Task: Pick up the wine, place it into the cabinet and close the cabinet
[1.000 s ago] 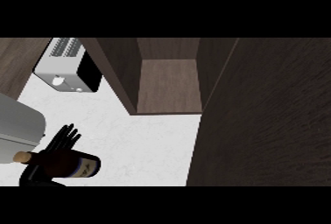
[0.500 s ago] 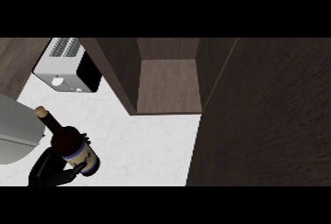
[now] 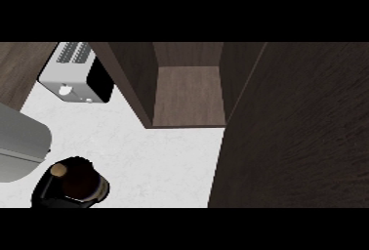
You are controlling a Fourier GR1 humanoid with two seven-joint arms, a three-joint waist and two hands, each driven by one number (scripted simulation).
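My left hand point(image 3: 47, 195) curls round the dark glass wine bottle point(image 3: 81, 181) at the white surface's point(image 3: 166, 156) near-left corner; tilted a moment ago, now neck-up, so lifted, I judge, with the open dark wooden cabinet point(image 3: 189, 93) next.

Soft, even light brightens the white counter point(image 3: 169, 149) toward seven o'clock, while the cabinet point(image 3: 189, 93) at twelve and its door point(image 3: 302, 132) at three look dim.
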